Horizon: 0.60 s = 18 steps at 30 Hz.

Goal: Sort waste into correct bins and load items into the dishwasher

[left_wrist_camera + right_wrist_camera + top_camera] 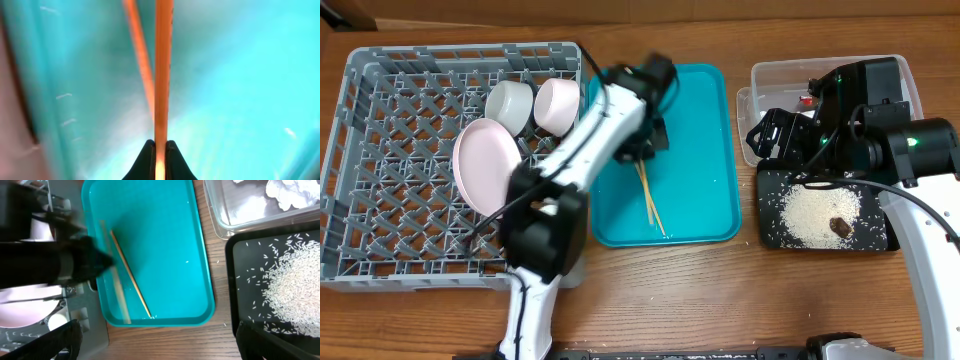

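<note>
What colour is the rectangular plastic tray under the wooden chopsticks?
Teal. The rectangular plastic tray shows it most clearly in the right wrist view.

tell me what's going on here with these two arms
The left gripper is moving above the teal tray, jaws shut on one wooden chopstick. The second chopstick lies on the tray. A round plate and two small bowls sit in the grey dish rack. The right gripper hangs with jaws open by the black tray, which holds rice and a brown lump.
</note>
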Tool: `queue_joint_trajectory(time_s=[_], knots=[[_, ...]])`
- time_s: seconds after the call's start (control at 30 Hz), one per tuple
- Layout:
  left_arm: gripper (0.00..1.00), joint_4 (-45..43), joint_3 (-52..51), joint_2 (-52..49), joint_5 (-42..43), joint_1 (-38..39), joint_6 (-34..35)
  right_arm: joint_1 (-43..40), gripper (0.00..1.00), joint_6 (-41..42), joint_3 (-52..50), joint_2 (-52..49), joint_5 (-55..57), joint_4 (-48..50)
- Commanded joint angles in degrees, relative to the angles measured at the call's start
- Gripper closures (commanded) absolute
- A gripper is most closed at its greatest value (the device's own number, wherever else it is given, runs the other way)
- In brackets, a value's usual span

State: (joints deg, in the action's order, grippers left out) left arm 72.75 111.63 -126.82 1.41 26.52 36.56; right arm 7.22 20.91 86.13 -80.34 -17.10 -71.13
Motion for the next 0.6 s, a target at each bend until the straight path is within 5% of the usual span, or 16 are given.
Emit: queue_joint_trajectory(time_s=[0.0, 0.2, 0.57], knots=[[0.96, 5.6, 7.7, 13.2, -1.3, -5.6, -14.6, -0.1, 0.0, -0.4, 0.1, -0.1, 0.6, 0.3], [0.96, 13.1, 7.9, 23.7, -9.0, -15.1, -29.8, -0.1, 0.0, -0.4, 0.1, -0.1, 0.6, 0.3], [0.96, 8.3, -2.5, 22.3, -14.0, -20.0, -35.6, -0.1, 0.0, -0.4, 0.1, -0.1, 0.6, 0.3]])
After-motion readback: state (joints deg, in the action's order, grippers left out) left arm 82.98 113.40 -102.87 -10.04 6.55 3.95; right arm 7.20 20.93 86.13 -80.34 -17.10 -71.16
